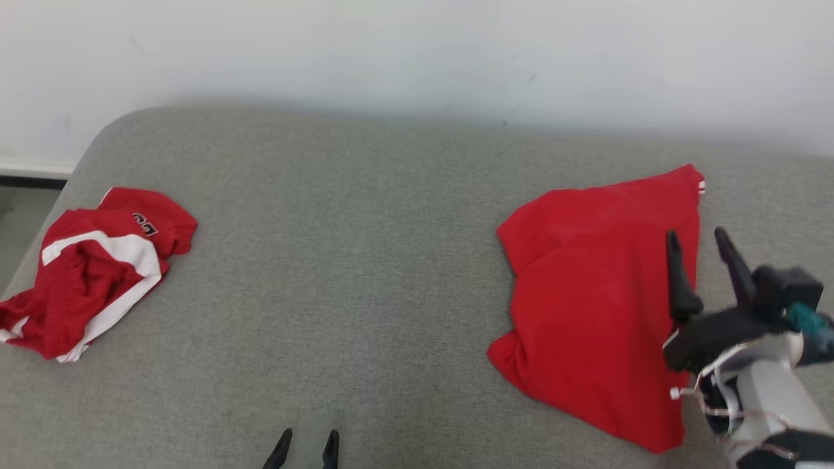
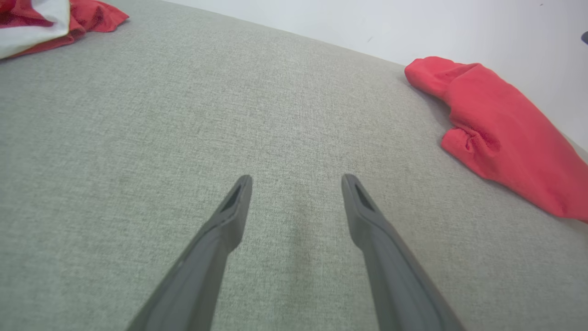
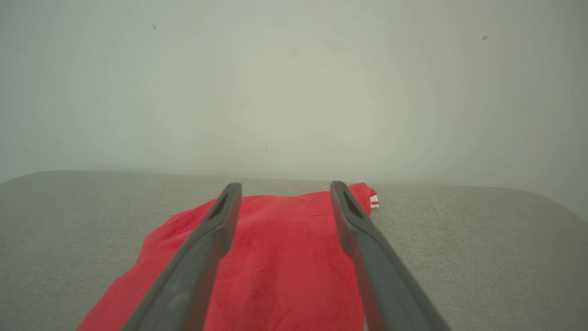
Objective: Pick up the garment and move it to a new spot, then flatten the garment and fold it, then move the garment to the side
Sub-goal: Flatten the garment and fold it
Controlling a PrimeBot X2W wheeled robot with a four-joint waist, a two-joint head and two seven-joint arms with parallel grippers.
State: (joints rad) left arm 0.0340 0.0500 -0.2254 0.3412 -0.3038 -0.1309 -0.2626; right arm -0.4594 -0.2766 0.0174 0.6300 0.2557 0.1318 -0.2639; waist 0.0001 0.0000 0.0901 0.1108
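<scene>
A loosely spread red garment [image 1: 596, 293] lies on the right side of the grey sofa cushion [image 1: 358, 260]. My right gripper [image 1: 697, 240] hovers over the garment's right edge, fingers spread open and holding nothing. In the right wrist view the garment [image 3: 285, 266] lies below and between the open fingers of the right gripper [image 3: 285, 191]. My left gripper [image 1: 307, 440] shows at the bottom middle of the head view, open over bare cushion. The left wrist view has its open fingers around the left gripper [image 2: 296, 181] point, with the garment [image 2: 500, 138] off to the right.
A second red and white garment [image 1: 91, 267] lies crumpled at the cushion's left end, also seen as the red and white garment [image 2: 50, 20] in the left wrist view. A pale wall [image 1: 417, 58] runs behind the cushion. The cushion's left edge drops to a dark floor [image 1: 16, 208].
</scene>
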